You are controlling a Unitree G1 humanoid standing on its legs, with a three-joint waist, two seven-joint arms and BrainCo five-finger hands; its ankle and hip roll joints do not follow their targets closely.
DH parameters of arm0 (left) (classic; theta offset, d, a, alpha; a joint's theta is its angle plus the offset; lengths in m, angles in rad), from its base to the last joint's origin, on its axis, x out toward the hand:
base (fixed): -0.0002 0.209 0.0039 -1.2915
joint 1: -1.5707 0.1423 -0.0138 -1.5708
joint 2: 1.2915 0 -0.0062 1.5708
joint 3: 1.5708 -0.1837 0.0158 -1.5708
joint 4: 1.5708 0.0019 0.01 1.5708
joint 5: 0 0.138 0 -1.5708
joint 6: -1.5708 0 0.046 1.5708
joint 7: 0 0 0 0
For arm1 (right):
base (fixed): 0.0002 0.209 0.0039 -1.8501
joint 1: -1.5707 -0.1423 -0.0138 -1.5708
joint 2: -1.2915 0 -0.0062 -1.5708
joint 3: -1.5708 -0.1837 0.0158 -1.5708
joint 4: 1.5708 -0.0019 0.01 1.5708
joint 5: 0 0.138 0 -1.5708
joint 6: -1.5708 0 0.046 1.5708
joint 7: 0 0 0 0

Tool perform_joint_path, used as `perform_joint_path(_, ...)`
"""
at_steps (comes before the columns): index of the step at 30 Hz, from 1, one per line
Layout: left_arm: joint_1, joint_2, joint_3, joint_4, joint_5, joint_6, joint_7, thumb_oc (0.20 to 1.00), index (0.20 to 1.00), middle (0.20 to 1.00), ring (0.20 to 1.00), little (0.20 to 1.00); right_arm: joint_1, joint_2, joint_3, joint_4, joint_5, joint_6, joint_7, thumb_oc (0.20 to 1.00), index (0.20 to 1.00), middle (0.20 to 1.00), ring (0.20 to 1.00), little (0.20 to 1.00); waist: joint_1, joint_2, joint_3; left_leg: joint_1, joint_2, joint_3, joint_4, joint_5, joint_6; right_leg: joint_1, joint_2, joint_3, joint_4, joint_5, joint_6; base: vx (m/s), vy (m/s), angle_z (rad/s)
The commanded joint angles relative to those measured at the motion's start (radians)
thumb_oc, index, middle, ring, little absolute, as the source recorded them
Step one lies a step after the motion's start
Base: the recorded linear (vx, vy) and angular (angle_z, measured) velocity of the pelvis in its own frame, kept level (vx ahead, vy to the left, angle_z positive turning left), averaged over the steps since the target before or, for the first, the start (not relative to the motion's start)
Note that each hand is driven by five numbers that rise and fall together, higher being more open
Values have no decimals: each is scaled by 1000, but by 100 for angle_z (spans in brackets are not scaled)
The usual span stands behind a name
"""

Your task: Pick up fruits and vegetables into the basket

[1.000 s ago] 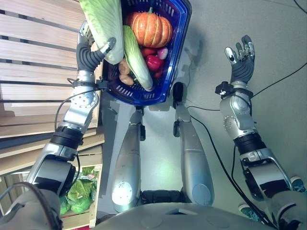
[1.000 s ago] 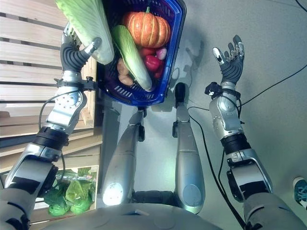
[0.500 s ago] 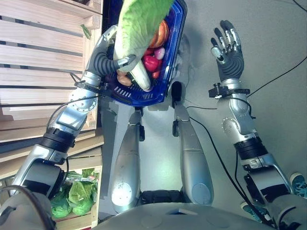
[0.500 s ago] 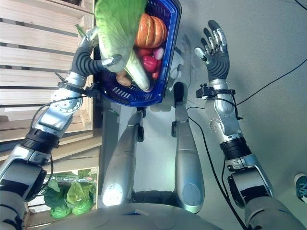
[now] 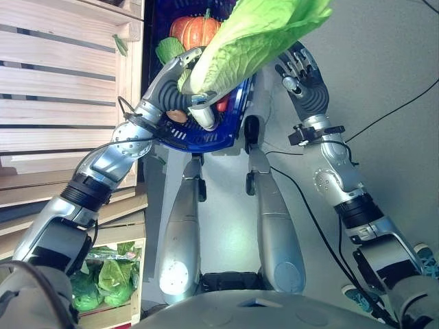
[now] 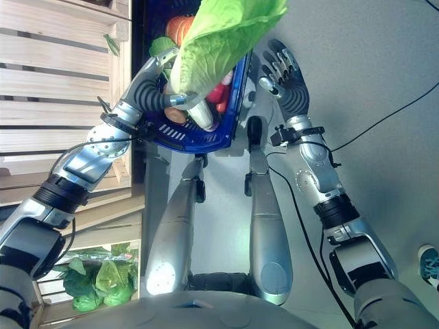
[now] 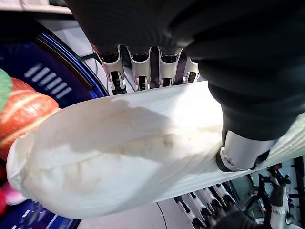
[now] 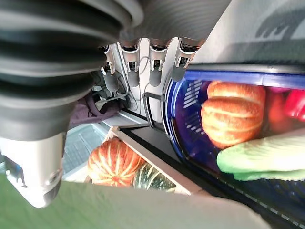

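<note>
Left wrist view | left hand (image 7: 228, 71) clasps ribbed pale cabbage (image 7: 119, 152) | right hand (image 5: 305, 75) fingers straight.

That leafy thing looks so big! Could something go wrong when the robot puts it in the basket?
Maybe. The left robot hand grips the cabbage only at its pale stalk end, so the long leafy part might sag or slip. The blue basket already holds a pumpkin and other vegetables, so the cabbage could stick out over the rim and tumble onto the floor.

Pale green cabbage (image 5: 254, 41), orange ribbed pumpkin (image 5: 188, 29), blue basket (image 5: 199, 140).
</note>
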Motion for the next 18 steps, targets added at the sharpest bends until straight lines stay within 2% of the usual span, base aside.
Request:
perform_joint_path(1, -13, 11, -3, -151, 15, -38, -17, 200, 200, 200, 200, 200, 12, -27, 24, -127, 16, -27, 26, 1000, 1000, 1000, 1000, 1000, -18, 40, -39, -8, -31, 33, -95, 67, 19, 50, 31, -61, 98, -141, 71, 0, 0, 0)
perform_joint_path(13, -57, 17, -95, -164, 0, 47, -135, 200, 200, 200, 200, 200, -31, -49, 74, -200, 59, -11, 57, 1000, 1000, 1000, 1000, 1000, -17, 28, -39, -8, -30, 34, -94, 63, 21, 50, 33, -60, 95, -135, 76, 0, -3, 0)
perform_joint_path(18, -65, 23, -126, -156, -14, 90, -170, 200, 200, 200, 200, 200, -40, -59, 88, -223, 72, -25, 66, 1000, 1000, 1000, 1000, 1000, -19, 25, -39, -7, -30, 36, -95, 63, 22, 50, 35, -58, 91, -131, 78, 0, 0, 0)
